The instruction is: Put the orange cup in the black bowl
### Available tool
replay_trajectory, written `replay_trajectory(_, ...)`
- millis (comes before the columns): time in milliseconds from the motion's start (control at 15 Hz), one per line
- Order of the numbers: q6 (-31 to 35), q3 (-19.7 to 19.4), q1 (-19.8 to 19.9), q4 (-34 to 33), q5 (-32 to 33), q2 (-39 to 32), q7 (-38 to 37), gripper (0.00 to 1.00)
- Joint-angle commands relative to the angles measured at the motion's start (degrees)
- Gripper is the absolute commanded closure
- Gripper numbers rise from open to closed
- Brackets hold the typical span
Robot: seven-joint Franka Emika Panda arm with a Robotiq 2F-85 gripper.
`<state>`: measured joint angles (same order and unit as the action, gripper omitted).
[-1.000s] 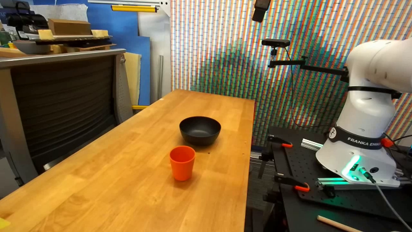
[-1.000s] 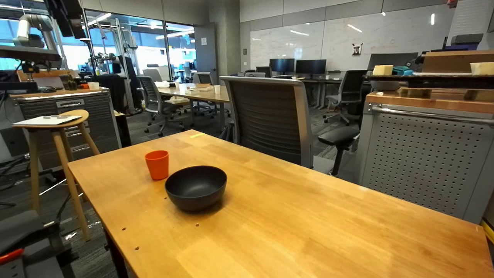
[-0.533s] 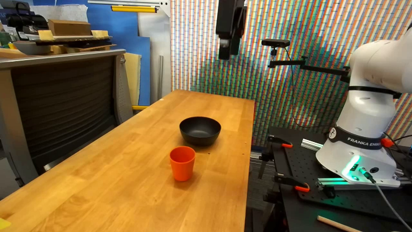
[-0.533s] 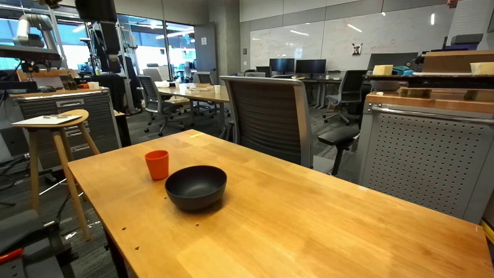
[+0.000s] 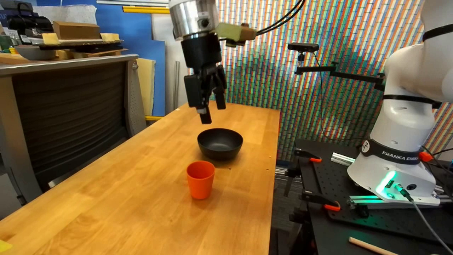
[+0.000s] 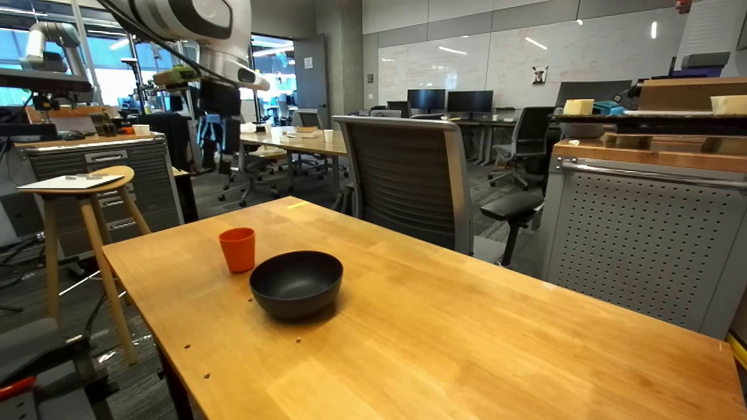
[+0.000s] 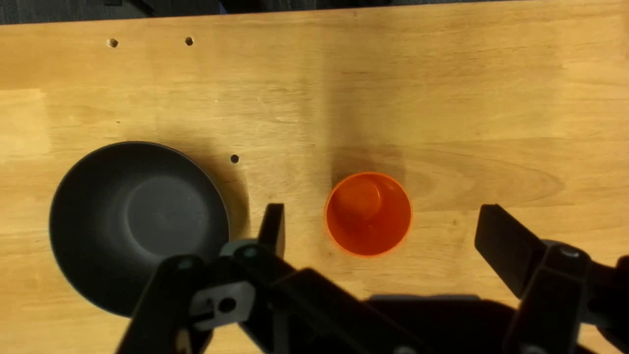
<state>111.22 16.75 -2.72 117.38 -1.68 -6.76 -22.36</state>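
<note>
The orange cup stands upright and empty on the wooden table in both exterior views. The black bowl sits close beside it, apart from it, and is also in an exterior view. My gripper is open and empty, pointing down, high above the table. In the wrist view, the cup appears between the open fingers, nearer the left finger. The bowl is at the left, its lower right part hidden by the left finger.
The wooden table has a long edge facing the robot base. A dark office chair stands at the opposite long side. A stool is beyond the table's end. Small holes mark the tabletop.
The arm and gripper have come down from the upper edge of both exterior views to above the table. The cup and the bowl have not moved.
</note>
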Motion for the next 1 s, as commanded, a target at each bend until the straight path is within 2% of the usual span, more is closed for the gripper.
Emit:
replay_trajectory(0,-1.0,-4.7,-4.7,-12.3,2.8,-14.8,-2.3,0.00)
replay_trajectory(200,-1.9,-7.9,-6.8,-18.9,1.2,-23.0,-1.6,0.00)
replay_trajectory(400,-1.7,-9.6,-7.2,-20.5,-1.7,-26.7,-1.2,0.00)
replay_trajectory(667,-0.1,-10.2,-6.6,-15.5,-7.0,-23.2,-1.7,0.00)
replay_trajectory(933,1.1,-9.3,-7.5,-14.6,-10.6,-23.6,-0.6,0.00)
